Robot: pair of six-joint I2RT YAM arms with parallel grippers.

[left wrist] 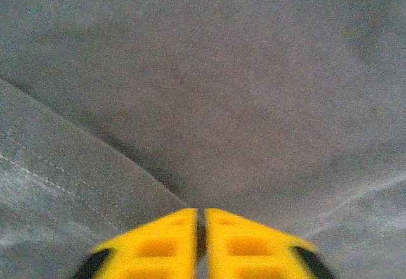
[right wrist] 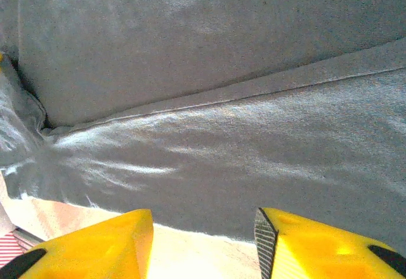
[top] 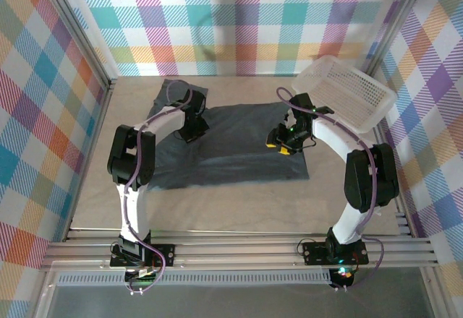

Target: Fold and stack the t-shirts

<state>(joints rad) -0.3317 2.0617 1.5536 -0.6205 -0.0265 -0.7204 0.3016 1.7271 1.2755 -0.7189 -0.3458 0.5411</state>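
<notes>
The dark slate blue-grey t-shirt point(top: 231, 148) lies spread across the middle of the table, one sleeve point(top: 177, 88) pointing to the back. My left gripper point(top: 190, 131) is down on the shirt's left part. In the left wrist view its yellow fingers point(left wrist: 165, 241) are slightly apart at the point where a fold of the cloth point(left wrist: 222, 89) runs in, so it is not shut on the t-shirt. My right gripper point(top: 279, 147) hangs over the shirt's right part. It stands open point(right wrist: 203, 219) just above a cloth edge point(right wrist: 222, 158), with bare table point(right wrist: 196, 253) between the fingers.
A white plastic lattice basket point(top: 347, 90) sits tilted at the back right, close behind the right arm. Plaid walls and metal frame rails point(top: 239, 249) close in the table. Bare tabletop point(top: 239, 206) lies in front of the shirt.
</notes>
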